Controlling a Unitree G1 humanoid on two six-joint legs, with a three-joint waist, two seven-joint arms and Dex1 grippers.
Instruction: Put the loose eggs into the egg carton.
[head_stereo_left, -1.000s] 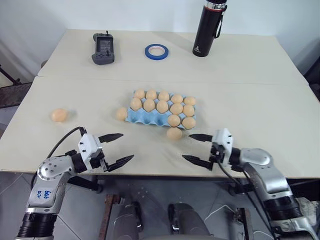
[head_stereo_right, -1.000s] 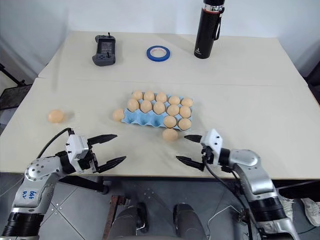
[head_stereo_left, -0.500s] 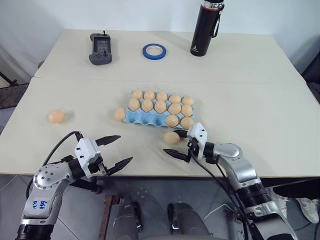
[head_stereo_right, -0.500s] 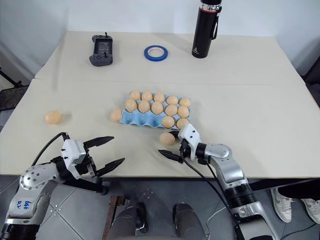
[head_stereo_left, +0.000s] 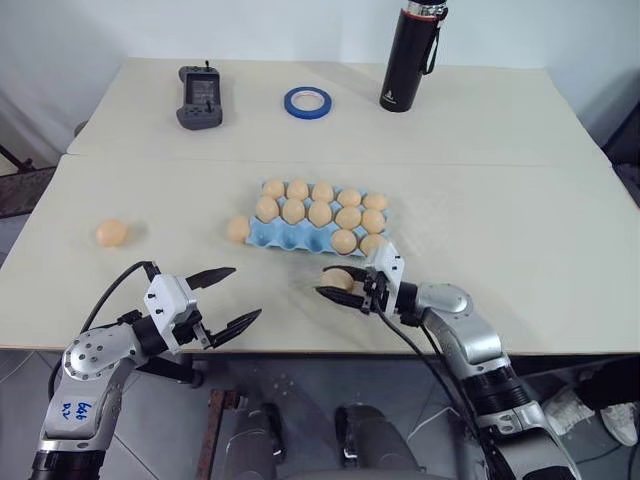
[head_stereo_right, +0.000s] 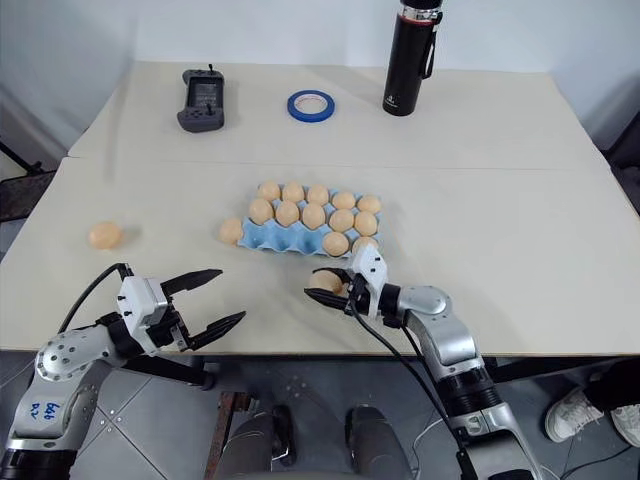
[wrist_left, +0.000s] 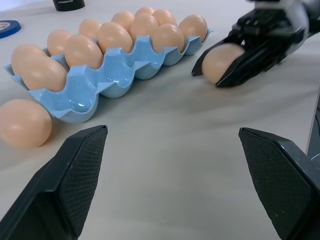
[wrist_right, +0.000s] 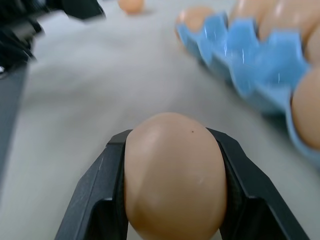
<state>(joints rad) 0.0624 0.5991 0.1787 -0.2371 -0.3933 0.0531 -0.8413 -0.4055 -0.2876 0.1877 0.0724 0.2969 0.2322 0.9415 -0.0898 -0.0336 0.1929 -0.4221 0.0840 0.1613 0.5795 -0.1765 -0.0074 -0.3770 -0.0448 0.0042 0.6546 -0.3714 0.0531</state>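
Left eye view, left to right: one loose egg (head_stereo_left: 112, 233) sits far out on the left of the counter (head_stereo_left: 520, 190), well apart from everything. Left gripper (head_stereo_left: 227, 298) hovers at the near edge, jaws wide, empty. Another loose egg (head_stereo_left: 237, 229) touches the left end of the egg carton (head_stereo_left: 300, 236). Near row has open cups on its left side. Right gripper (head_stereo_left: 338, 283) has its jaws pinched on an egg (wrist_right: 172, 175) just near of the carton, low over the counter.

Risks, my read: grip is on the egg's smooth sides, so it could squirt out or crack if squeezed harder. Swinging toward the empty cups could clip seated eggs or shove the carton into the egg at its left end.
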